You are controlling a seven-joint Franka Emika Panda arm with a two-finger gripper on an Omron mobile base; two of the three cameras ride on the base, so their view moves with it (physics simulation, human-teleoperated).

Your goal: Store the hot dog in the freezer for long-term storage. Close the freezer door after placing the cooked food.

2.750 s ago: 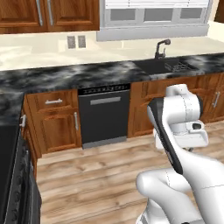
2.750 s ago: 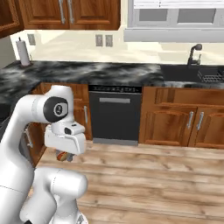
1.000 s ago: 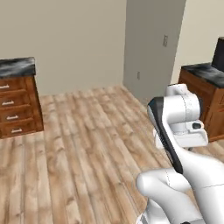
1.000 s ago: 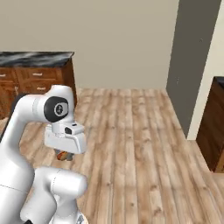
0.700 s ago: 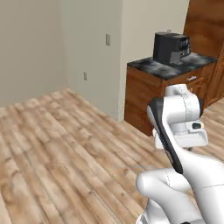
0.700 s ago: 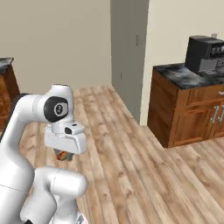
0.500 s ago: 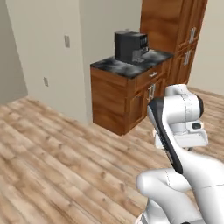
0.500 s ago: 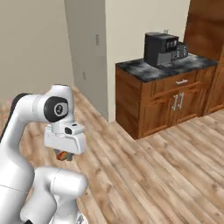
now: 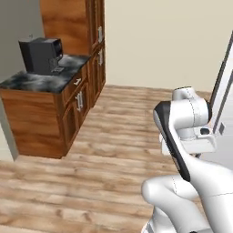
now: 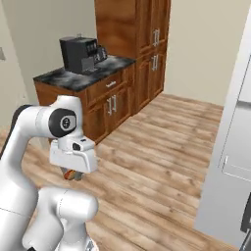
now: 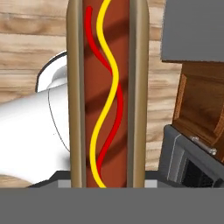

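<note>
The wooden floor (image 9: 113,136) spreads across both base views, light planks running under everything. A tall brown cabinet (image 10: 135,44) stands against the beige wall (image 9: 164,41), and beside it a lower cabinet carries a dark marbled desk (image 9: 43,77). A black coffee machine (image 10: 81,53) sits on that desk, near its back edge.

At the right edge of the right base view stands a tall light grey panel (image 10: 230,147); it looks like the freezer door, though that cannot be told for sure. A slim slice of the same grey shows at the right edge of the left base view, behind the arm.

The white arm (image 9: 182,123) is folded close to the base, with the hand tucked low in front of the body, well apart from the grey panel and from the cabinets.

The hot dog (image 11: 107,94) runs lengthways up the hand view: a red-brown sausage between tan bun halves, with wavy lines of yellow and red sauce along it. Its lower end meets the bottom of that view, where the fingers would stand. In the right base view a bit of orange-red and tan peeks out beneath the hand (image 10: 72,174). The fingers are closed on the hot dog, holding it above the floor.
</note>
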